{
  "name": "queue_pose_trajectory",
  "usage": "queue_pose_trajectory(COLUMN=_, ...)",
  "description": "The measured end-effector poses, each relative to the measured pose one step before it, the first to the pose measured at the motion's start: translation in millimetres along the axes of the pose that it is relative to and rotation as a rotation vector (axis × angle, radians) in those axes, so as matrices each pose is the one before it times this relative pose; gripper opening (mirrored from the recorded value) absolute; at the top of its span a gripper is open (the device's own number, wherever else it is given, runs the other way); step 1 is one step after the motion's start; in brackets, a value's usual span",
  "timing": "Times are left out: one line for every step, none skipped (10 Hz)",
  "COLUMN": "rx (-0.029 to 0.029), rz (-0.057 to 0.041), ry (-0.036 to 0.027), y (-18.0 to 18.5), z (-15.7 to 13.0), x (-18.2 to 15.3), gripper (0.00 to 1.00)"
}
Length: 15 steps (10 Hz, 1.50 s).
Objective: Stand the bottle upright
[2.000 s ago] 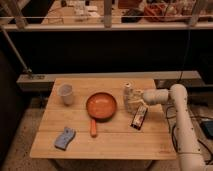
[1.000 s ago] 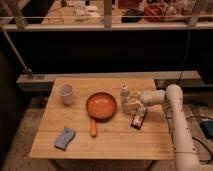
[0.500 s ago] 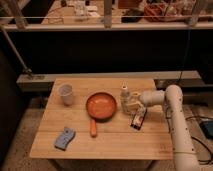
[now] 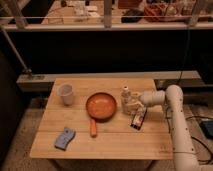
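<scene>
The bottle (image 4: pixel 126 96) is small and pale with a narrow neck and light cap. It stands upright on the wooden table (image 4: pixel 105 137), right of the orange pan (image 4: pixel 100 106). My gripper (image 4: pixel 130 104) reaches in from the right on a white arm and sits right at the bottle's lower body.
A white cup (image 4: pixel 65 94) stands at the table's back left. A blue sponge (image 4: pixel 64 138) lies at the front left. A dark flat packet (image 4: pixel 138 118) lies just in front of the gripper. A railing and shelves run behind the table.
The arm and gripper have moved down slightly; over the last second almost nothing has moved.
</scene>
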Motion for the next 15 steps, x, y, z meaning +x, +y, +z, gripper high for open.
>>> queue_pose_trajectory(rx=0.00067, rz=0.00226, ry=-0.00612, y=0.4, z=-0.61, x=-0.27, gripper=0.01)
queue_pose_trajectory(rx=0.00057, rz=-0.00067, ry=-0.00428, y=-0.69, z=0.5, x=-0.36, gripper=0.05)
queue_pose_trajectory(rx=-0.00136, rz=-0.00103, ry=-0.00663, y=0.04, z=-0.63, x=-0.3, gripper=0.12)
queue_pose_trajectory(rx=-0.00065, rz=0.00006, ry=-0.00118, y=0.18, z=-0.21, x=-0.25, gripper=0.14)
queue_pose_trajectory(rx=-0.0007, rz=0.00021, ry=-0.00057, y=0.29, z=-0.13, x=-0.11, gripper=0.15)
queue_pose_trajectory(rx=-0.00107, rz=0.00105, ry=-0.00062, y=0.33, z=-0.41, x=-0.31, gripper=0.2)
queue_pose_trajectory(rx=0.00025, rz=0.00154, ry=-0.00137, y=0.02, z=-0.27, x=-0.63, gripper=0.24)
queue_pose_trajectory(rx=0.00041, rz=0.00115, ry=-0.00131, y=-0.03, z=-0.38, x=-0.62, gripper=0.24)
queue_pose_trajectory(rx=0.00035, rz=0.00059, ry=-0.00195, y=0.11, z=-0.96, x=-0.35, gripper=0.24)
queue_pose_trajectory(rx=0.00107, rz=0.00127, ry=-0.00092, y=0.12, z=-0.48, x=-0.36, gripper=0.24)
queue_pose_trajectory(rx=0.00158, rz=0.00188, ry=-0.00035, y=0.01, z=-0.44, x=-0.54, gripper=0.24)
queue_pose_trajectory(rx=0.00136, rz=0.00053, ry=-0.00072, y=0.11, z=-0.36, x=0.12, gripper=0.24)
queue_pose_trajectory(rx=0.00201, rz=0.00081, ry=-0.00026, y=0.06, z=-0.29, x=-0.42, gripper=0.24)
queue_pose_trajectory(rx=0.00222, rz=0.00024, ry=0.00013, y=-0.02, z=-0.11, x=-0.24, gripper=0.24)
queue_pose_trajectory(rx=0.00165, rz=-0.00062, ry=-0.00101, y=0.03, z=-0.16, x=0.05, gripper=0.24)
